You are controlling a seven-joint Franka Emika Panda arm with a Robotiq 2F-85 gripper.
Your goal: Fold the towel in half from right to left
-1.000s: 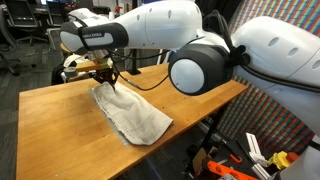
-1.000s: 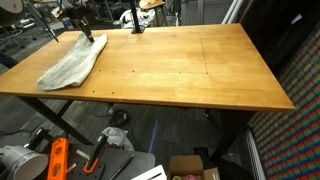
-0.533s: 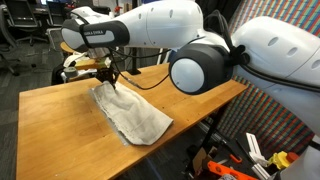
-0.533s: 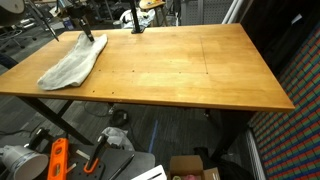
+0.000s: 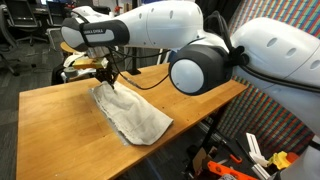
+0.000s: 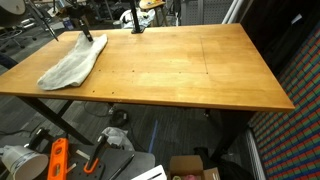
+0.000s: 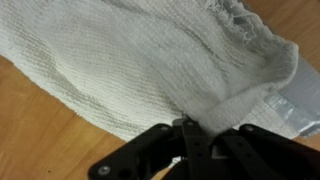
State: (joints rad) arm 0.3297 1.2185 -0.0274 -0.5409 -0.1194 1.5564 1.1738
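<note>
Light-brown wooden table [image 5: 60, 130] as reference throughout. The off-white woven cloth towel [image 5: 130, 115] lies flat on the table top at one end, close to a corner and running lengthwise along that end; the rest of the table [image 6: 190, 70] is well away from it. The towel [image 6: 70, 65] reads as a long narrow strip with softly doubled edges, and the wrist view shows one edge of the cloth [image 7: 130, 70] turned over on itself with a fringed hem on top, so I judge it at least partly folded. The black Robotiq gripper [image 5: 112, 78] sits low over the towel's end nearest the table's far edge, carried by the white arm [image 5: 170, 25] reaching in across the table. In an exterior view the gripper [image 6: 88, 36] touches or nearly touches that end. In the wrist view the gripper [image 7: 190, 130] has its two fingers drawn together with cloth gathered at the tips, which looks like a pinch on the towel's edge, though the contact itself is partly hidden. Holding an end makes sense: an edge grip lets the arm carry that side across the table over the other half.
</note>
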